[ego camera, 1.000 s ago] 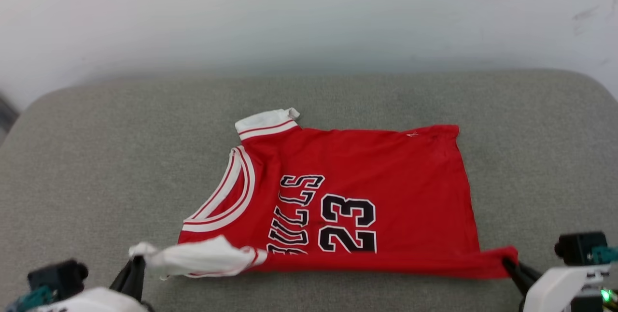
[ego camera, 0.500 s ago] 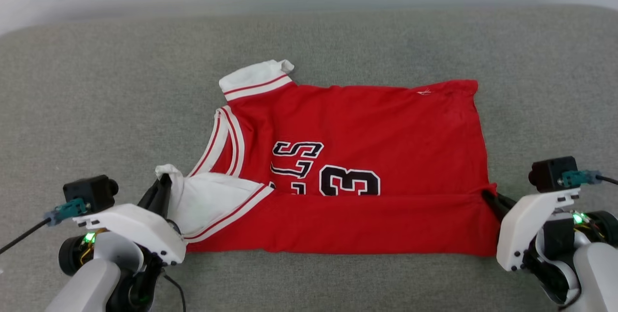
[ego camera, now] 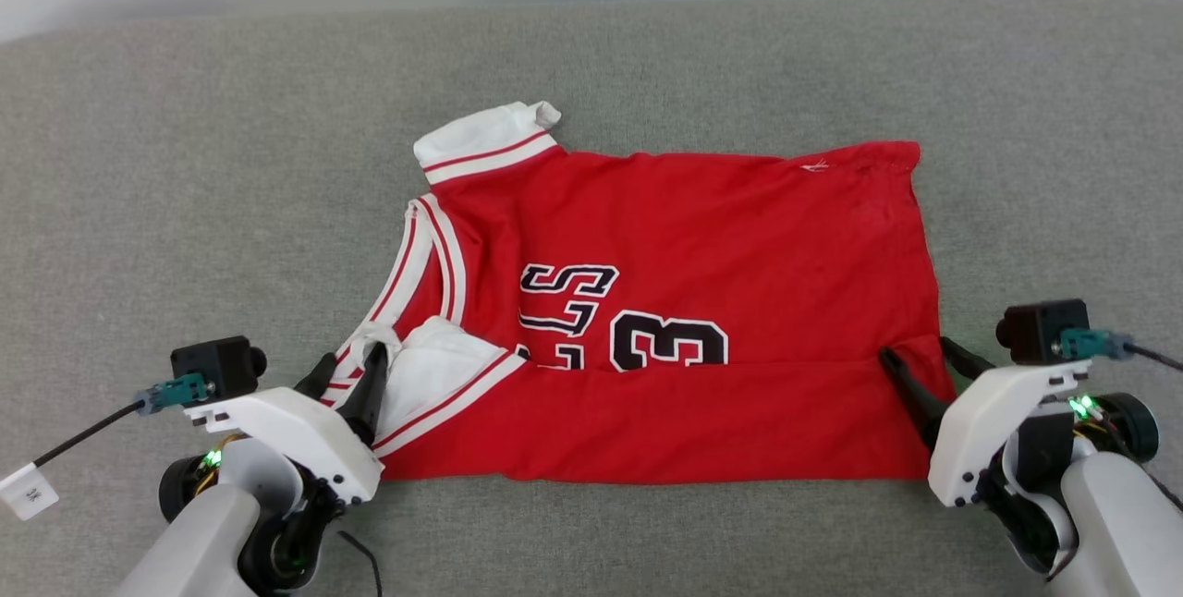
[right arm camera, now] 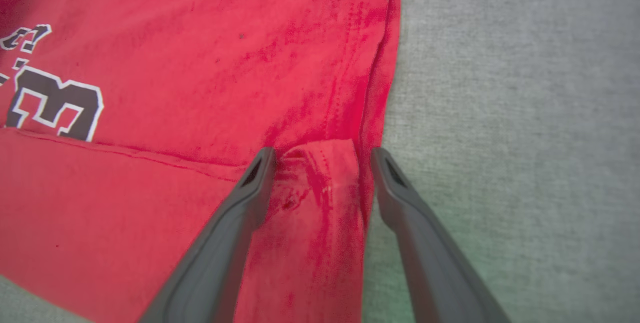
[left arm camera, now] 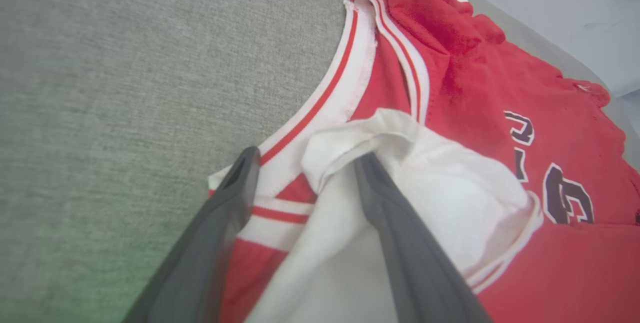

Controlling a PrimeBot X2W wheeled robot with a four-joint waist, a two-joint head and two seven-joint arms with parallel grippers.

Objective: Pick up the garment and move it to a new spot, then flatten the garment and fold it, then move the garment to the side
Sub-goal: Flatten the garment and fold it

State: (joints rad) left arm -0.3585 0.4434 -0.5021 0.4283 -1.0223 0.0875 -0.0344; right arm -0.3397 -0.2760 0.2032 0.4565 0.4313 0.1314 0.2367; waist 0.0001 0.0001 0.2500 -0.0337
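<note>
The shirt (ego camera: 684, 237) lies spread on the grey cushion (ego camera: 185, 163). Its near edge is turned over toward the far side, so the fold hides the lower part of the lettering (ego camera: 665, 343). At the near left corner the white sleeve (ego camera: 434, 366) bunches over one finger of the left gripper (ego camera: 349, 368), whose jaws stand apart and pinch nothing. The right gripper (ego camera: 917, 352) straddles the folded hem corner (right arm camera: 320, 173), jaws likewise spread. The fold looks laid. Both grippers should draw back gently, the left clearing the sleeve first so the cloth is not dragged loose.
</note>
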